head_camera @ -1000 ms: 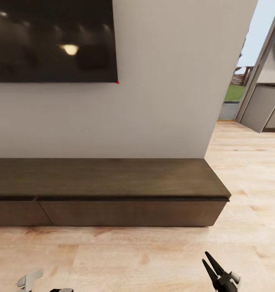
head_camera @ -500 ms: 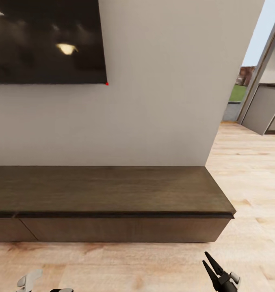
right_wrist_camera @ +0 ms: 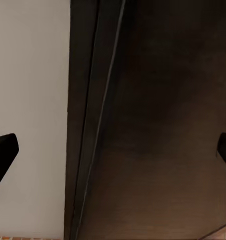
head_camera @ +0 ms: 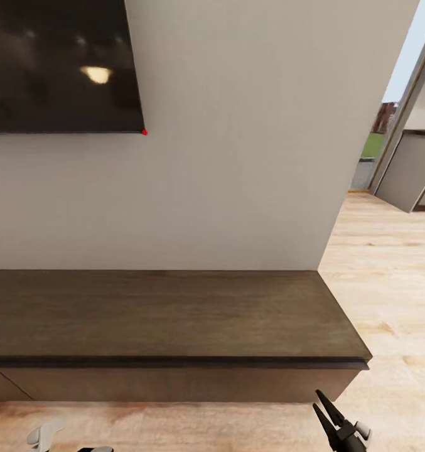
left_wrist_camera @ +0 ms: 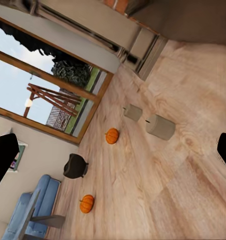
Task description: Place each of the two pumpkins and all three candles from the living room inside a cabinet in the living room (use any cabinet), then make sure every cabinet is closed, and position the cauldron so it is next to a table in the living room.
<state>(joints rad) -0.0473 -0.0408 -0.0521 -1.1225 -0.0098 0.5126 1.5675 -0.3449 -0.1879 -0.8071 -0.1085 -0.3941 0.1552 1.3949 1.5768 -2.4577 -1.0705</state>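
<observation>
The cabinet (head_camera: pixel 168 314) runs low and long along the far wall, its dark brown top bare and its flat drawer fronts flush and shut; its right end stops where the wall ends. Above its left part hangs the black TV (head_camera: pixel 58 63). Beyond the wall's right edge the light plank floor (head_camera: pixel 388 263) leads toward grey kitchen cabinets (head_camera: pixel 410 172).

The right gripper (head_camera: pixel 328 411) sits near the cabinet's right end, low at the near edge of the head view, its jaws spread and empty; its wrist camera looks closely at the cabinet's dark front.

The left gripper (head_camera: pixel 46 433) shows at the near left; its wrist camera has the jaws spread wide at both edges, holding nothing. That camera looks over the floor, where two pumpkins (left_wrist_camera: pixel 112 135) (left_wrist_camera: pixel 87 203) lie well apart, the black cauldron (left_wrist_camera: pixel 74 166) standing between them. Two candles (left_wrist_camera: pixel 160 127) (left_wrist_camera: pixel 133 112) stand upright near each other. A blue sofa (left_wrist_camera: pixel 35 210) stands past the farther pumpkin, beside a large window (left_wrist_camera: pixel 48 95).
</observation>
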